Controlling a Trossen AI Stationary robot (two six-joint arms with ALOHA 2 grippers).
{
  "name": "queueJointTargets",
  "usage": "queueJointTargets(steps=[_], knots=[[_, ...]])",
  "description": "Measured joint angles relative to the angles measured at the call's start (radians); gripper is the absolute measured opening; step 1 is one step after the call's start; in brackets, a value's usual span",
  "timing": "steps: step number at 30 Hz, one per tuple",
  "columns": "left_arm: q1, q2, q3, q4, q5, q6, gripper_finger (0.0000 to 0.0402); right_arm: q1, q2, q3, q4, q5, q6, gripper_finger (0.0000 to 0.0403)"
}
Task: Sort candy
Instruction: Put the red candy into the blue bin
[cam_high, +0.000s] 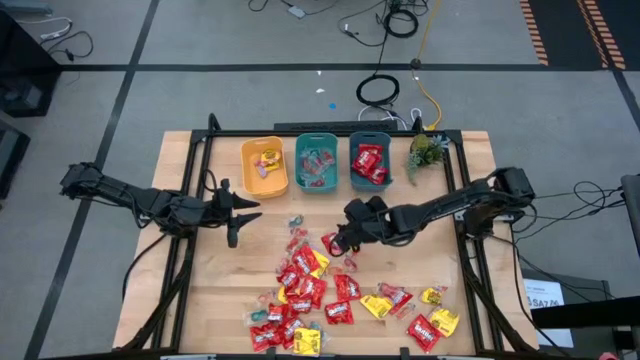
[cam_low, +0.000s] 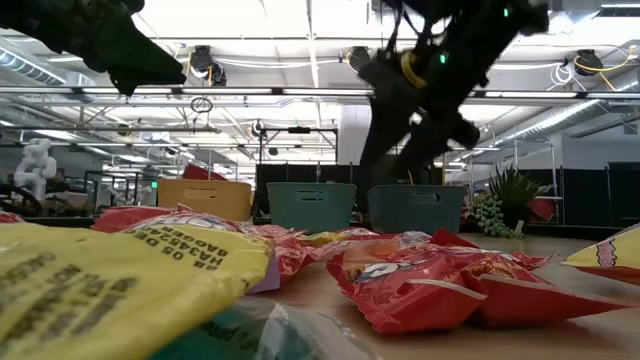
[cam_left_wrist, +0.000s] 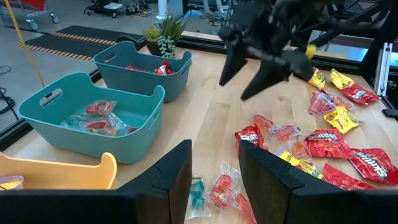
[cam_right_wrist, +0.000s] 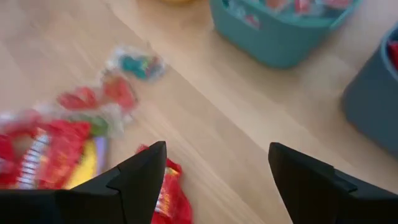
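**Operator:** How far along is the sort?

**Spotter:** You have made a start, no more. Three plastic bins sit in a row at twelve o'clock on the wooden table (cam_high: 180, 160): the yellow bin (cam_high: 264, 166) holds a couple of pieces, the lighter teal middle bin (cam_high: 316, 163) a few clear-wrapped pink and teal sweets, the darker teal bin (cam_high: 369, 161) several glossy red packets.

**Operator:** And what is left?

**Spotter:** Most of it. The loose heap of red and yellow candy packets (cam_high: 320, 295) spreads from the table's centre toward six and four o'clock, with small clear-wrapped pieces (cam_left_wrist: 208, 190) at its upper edge.

**Operator:** The grippers?

**Spotter:** Your right gripper (cam_high: 342, 238) hovers at the centre, its fingers spread wide and empty, above a red packet (cam_right_wrist: 166, 193) at the heap's top edge. Your left gripper (cam_high: 236, 212) waits at nine o'clock, fingers parted, holding nothing. I judge that nearly all the sorting remains.
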Motion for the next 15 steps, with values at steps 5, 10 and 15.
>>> queueJointTargets(steps=[5, 10, 15], knots=[[0.0, 0.0, 0.0, 0.003, -0.004, 0.007, 0.0141, 0.0, 0.087, -0.033, 0.145, -0.089, -0.001, 0.0274], [0.0, 0.0, 0.0, 0.003, -0.004, 0.005, 0.0141, 0.017, 0.191, -0.029, 0.232, -0.167, 0.003, 0.0274], [0.0, 0.0, 0.0, 0.003, -0.004, 0.004, 0.0141, 0.036, 0.262, -0.023, 0.234, -0.148, 0.061, 0.0269]])
